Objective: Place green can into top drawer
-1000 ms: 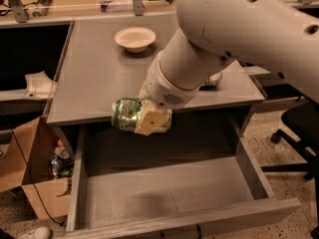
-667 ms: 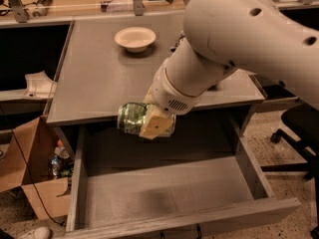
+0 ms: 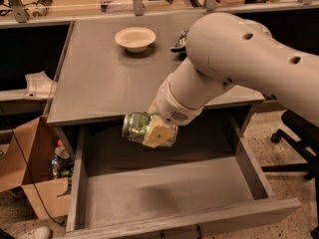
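The green can (image 3: 135,127) is shiny, metallic and lies on its side in my gripper (image 3: 152,131). The gripper is shut on it, with a yellowish finger pad (image 3: 159,134) pressed against its near side. It hangs in the air just in front of the desk's front edge, above the back left part of the top drawer (image 3: 164,193). The drawer is pulled wide open, grey wood-grain, with a flat bare bottom and low side walls. My white arm (image 3: 234,63) reaches in from the right over the desk.
A white bowl (image 3: 135,37) stands at the back of the grey desk top (image 3: 99,78). A dark object (image 3: 178,40) lies beside the arm. A cardboard box (image 3: 35,173) with rubbish sits on the floor at left. An office chair base (image 3: 294,148) stands at right.
The gripper with the green can has moved a little to the right and downward, further out over the open drawer. The arm has swung with it.
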You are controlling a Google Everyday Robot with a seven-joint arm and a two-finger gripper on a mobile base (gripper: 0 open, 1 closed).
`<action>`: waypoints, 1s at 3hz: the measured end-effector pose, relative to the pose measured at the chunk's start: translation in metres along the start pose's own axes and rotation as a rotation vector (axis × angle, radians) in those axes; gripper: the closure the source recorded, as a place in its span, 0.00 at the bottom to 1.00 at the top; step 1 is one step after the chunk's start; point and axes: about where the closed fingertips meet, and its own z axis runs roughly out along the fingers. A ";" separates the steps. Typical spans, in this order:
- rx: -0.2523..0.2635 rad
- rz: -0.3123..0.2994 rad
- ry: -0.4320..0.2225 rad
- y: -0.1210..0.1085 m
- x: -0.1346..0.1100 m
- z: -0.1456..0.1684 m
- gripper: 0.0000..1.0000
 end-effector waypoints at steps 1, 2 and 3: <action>-0.014 0.018 0.014 0.007 0.008 0.011 1.00; -0.025 0.033 0.030 0.011 0.015 0.021 1.00; -0.063 0.094 0.033 0.024 0.041 0.052 1.00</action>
